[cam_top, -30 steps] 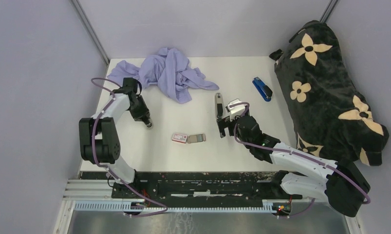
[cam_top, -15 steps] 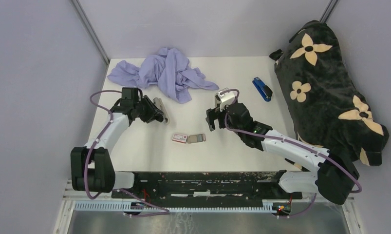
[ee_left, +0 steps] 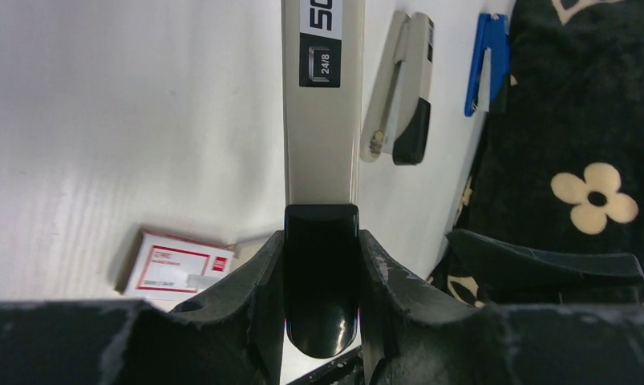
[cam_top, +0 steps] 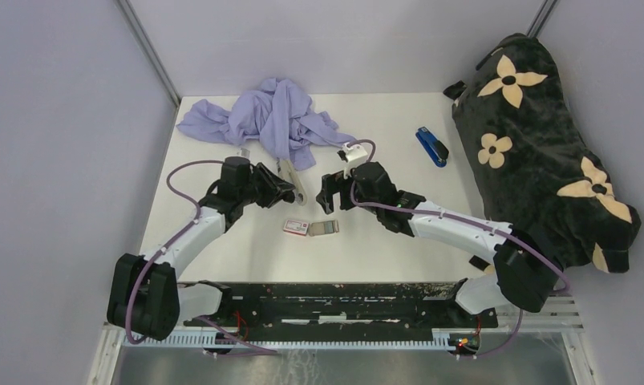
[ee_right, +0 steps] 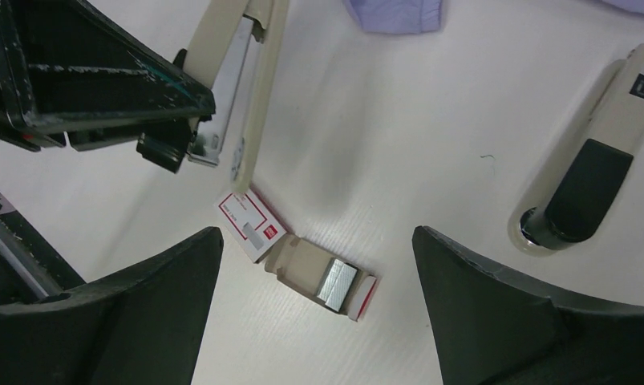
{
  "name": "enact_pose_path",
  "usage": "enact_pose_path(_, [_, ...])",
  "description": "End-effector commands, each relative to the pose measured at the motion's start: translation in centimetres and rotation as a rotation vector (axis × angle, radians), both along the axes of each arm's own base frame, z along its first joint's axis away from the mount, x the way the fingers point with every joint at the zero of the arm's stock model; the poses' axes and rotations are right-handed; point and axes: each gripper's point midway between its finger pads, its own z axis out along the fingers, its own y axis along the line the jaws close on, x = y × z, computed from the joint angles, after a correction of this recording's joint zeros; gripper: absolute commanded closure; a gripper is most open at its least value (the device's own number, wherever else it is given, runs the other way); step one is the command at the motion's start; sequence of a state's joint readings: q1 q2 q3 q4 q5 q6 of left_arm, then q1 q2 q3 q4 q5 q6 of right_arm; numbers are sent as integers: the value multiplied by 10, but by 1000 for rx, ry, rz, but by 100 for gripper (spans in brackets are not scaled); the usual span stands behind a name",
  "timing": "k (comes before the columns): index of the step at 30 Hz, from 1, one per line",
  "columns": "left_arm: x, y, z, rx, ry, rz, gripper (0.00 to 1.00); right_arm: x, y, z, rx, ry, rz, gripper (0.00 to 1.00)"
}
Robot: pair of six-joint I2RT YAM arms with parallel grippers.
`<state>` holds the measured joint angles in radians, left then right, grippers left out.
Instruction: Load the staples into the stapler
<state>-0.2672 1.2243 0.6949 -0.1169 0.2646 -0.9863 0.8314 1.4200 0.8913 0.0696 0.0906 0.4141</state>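
the staples [ee_right: 337, 282] lie as a silvery-grey block in a small open tray [ee_right: 306, 258] on the white table [cam_top: 398, 120], in its near middle. the red-and-white box [ee_right: 250, 224] lies end to end with the tray on its left in the top view; we cannot tell whether the two touch. bare table shows along the near side of both, towards the arm bases, and to the right of the tray for a short way.

just beyond the box, a beige stapler [ee_left: 322, 96] is held with its tip close above the box's far corner. in the right wrist view it stands opened, its lid swung apart from the metal channel. a second beige stapler [ee_right: 591, 160] with a black end lies flat further right, well apart from the tray. a blue stapler [cam_top: 432, 146] lies near the far right of the table, next to a black bag with cream flowers [cam_top: 543, 144] that lines the right edge. a crumpled purple cloth [cam_top: 274, 120] sits at the far edge, just behind the held stapler.

the left end effector [ee_left: 320, 241] is closed tight on the black front end of the opened stapler, a finger pressing each side. the right end effector [ee_right: 314, 237] hangs over the tray with its fingers spread wide, holding nothing and touching nothing.
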Motion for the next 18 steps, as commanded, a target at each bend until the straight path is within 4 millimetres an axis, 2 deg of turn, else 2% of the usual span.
enact_pose_path(1, [20, -26, 64, -156, -223, 14, 97, 12, 26, 31, 131, -41, -11, 6])
enact_pose_path(7, [15, -38, 70, -178, -242, -15, 97, 18, 41, 24, 175, -20, -7, 18])
enact_pose_path(18, [8, -51, 75, -228, -260, -43, 97, 30, 44, 9, 184, -25, -53, 39])
